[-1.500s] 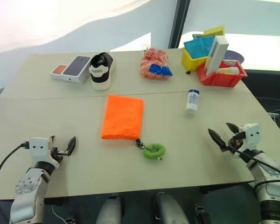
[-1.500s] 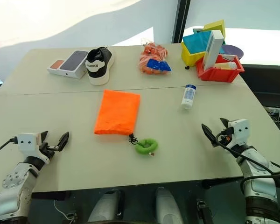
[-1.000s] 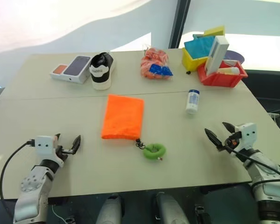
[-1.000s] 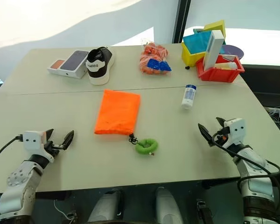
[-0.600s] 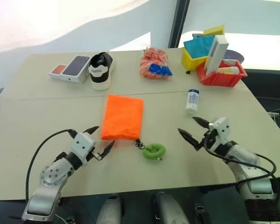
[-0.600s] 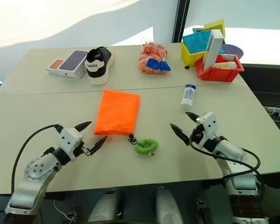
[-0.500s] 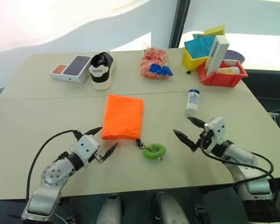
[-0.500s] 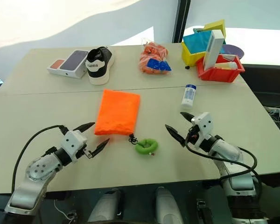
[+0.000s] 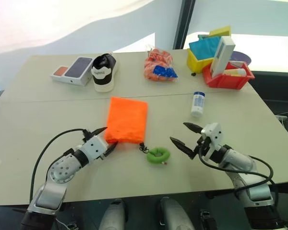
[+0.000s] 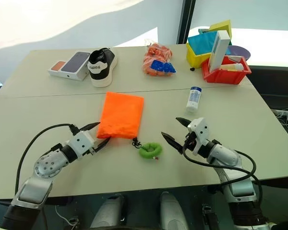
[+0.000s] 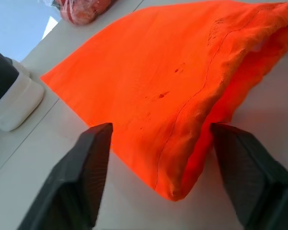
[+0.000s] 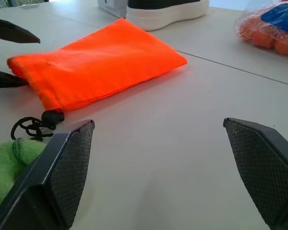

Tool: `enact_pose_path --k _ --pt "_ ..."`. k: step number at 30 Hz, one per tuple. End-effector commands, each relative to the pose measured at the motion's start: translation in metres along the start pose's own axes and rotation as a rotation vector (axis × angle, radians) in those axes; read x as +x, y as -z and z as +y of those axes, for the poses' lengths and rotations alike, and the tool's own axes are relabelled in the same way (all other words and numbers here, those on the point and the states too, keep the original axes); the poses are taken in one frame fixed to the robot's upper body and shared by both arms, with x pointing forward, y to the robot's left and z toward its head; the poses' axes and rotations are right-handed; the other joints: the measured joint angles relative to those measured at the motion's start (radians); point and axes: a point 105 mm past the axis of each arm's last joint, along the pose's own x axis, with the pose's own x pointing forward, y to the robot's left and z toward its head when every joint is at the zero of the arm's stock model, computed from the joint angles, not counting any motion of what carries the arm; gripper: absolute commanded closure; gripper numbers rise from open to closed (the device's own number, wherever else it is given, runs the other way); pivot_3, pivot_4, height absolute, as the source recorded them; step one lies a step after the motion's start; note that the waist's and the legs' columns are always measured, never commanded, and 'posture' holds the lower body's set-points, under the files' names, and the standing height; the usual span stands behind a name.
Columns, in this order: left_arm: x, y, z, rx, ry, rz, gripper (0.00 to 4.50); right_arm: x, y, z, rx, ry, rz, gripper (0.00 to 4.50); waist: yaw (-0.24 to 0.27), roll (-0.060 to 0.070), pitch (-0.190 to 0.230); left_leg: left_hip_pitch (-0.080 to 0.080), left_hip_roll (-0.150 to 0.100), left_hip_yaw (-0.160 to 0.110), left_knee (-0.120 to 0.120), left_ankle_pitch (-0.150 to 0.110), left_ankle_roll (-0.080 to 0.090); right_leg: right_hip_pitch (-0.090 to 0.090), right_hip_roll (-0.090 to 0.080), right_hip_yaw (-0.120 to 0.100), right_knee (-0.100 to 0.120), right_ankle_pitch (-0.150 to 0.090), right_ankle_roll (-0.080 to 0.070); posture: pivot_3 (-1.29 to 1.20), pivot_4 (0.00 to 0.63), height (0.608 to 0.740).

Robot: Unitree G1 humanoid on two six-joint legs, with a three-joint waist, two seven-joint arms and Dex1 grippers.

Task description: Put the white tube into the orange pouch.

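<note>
Head views: bright orange fabric drawstring pouch (image 9: 126, 120) flat mid-table, its black cord (image 9: 143, 148) running to a green ring (image 9: 159, 155). Small white tube with blue cap (image 9: 198, 104) lies well apart, toward the red bin (image 9: 228, 79); bin contents partly hidden by a tall white box (image 9: 222, 55). Left gripper (image 9: 106, 137) straddles the pouch's near-left corner, jaws apart, no grip visible. Right gripper (image 10: 176, 129) spread wide, empty. Left wrist: pouch mouth edge between 2 fingers (image 11: 89, 172). Right wrist: pouch ahead, ring cut off.
</note>
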Motion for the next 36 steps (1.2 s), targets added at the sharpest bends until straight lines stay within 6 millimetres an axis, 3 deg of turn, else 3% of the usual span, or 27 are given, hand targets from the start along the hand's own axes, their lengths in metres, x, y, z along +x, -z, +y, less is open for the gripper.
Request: enact_pose_path --k 1,4,13,17,25,36 --pt "0.002 -0.011 0.003 0.013 -0.011 -0.055 2.86 0.001 -0.007 -0.010 -0.037 0.050 -0.021 0.00 0.000 0.000 0.000 0.000 0.000 0.000 0.000 0.000 0.000 0.000 0.000 0.000 0.000 0.000 0.000 0.00 0.150 0.740" --pt "0.002 -0.013 0.004 0.011 -0.014 -0.065 4.47 0.001 -0.005 -0.019 -0.049 0.103 -0.013 0.00 0.000 0.000 0.000 0.000 0.000 0.000 0.000 0.000 0.000 0.000 0.000 0.000 0.000 0.000 -0.001 0.00 0.150 0.740" --pt "0.004 -0.020 0.002 -0.131 -0.060 -0.115 4.47 -0.005 -0.011 -0.085 -0.107 0.510 -0.015 0.00 -0.001 0.000 0.000 0.000 0.000 0.000 0.001 0.000 0.000 0.000 0.000 0.000 0.001 0.002 -0.002 0.00 0.150 0.740" --pt "0.004 -0.023 0.002 -0.195 -0.083 -0.134 4.47 0.005 -0.007 -0.109 -0.063 0.648 0.023 0.00 -0.005 0.000 0.000 0.001 0.000 0.000 0.000 0.000 0.000 0.000 0.001 0.000 0.002 0.002 -0.002 0.00 0.150 0.740" --pt "0.005 -0.024 -0.001 -0.210 -0.077 -0.133 4.47 0.044 0.000 -0.115 0.059 0.684 0.041 0.00 -0.004 0.000 0.000 0.001 0.000 0.000 0.000 0.000 0.000 0.000 0.001 0.000 0.003 0.003 0.001 0.00 0.150 0.740" --pt "0.006 -0.024 -0.004 -0.235 -0.080 -0.134 4.47 0.048 0.017 -0.131 0.154 0.883 0.081 0.00 -0.005 0.000 0.000 0.001 0.000 0.000 0.000 0.000 0.000 0.000 0.001 0.000 0.003 0.003 0.000 0.00 0.150 0.740"
